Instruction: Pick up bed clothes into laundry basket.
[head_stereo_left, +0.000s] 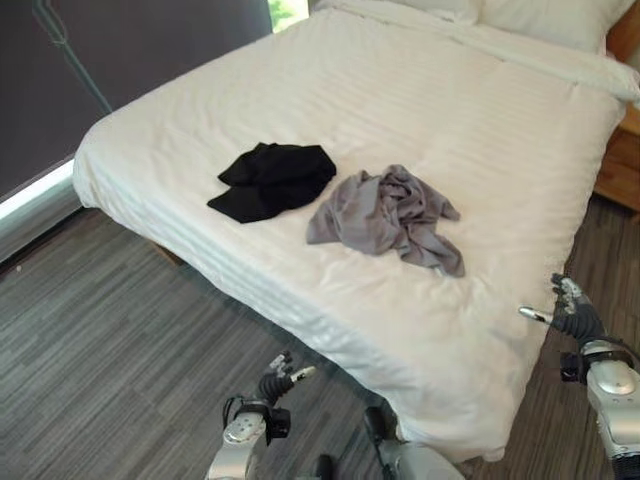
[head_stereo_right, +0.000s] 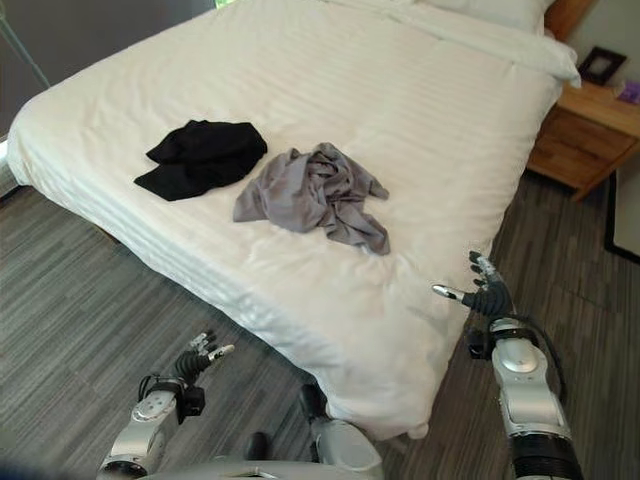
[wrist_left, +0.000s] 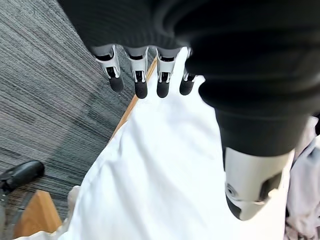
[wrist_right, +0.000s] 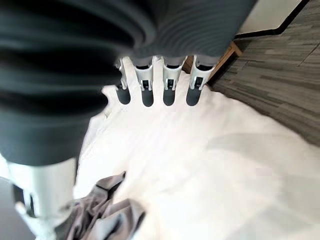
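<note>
Grey garment (head_stereo_left: 385, 214) crumpled beside black garment (head_stereo_left: 272, 180), lengthwise across bed (head_stereo_left: 480, 130); left hand (head_stereo_left: 283, 377), right hand (head_stereo_left: 568, 311) relaxed, empty.

We see a white bed (head_stereo_right: 400, 130) carrying a black garment (head_stereo_right: 203, 157) and, just beside it, a crumpled grey garment (head_stereo_right: 312, 193). Our left hand (head_stereo_right: 200, 357) hangs over the floor (head_stereo_right: 70, 300), fingers relaxed; our right hand (head_stereo_right: 482, 290) is near the bed's corner, fingers extended. A wooden nightstand (head_stereo_right: 580, 135) stands beyond.

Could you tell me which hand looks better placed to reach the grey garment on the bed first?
Probably the right hand: it hovers open beside the bed, nearer the grey garment. The left hand hangs low over the floor.
</note>
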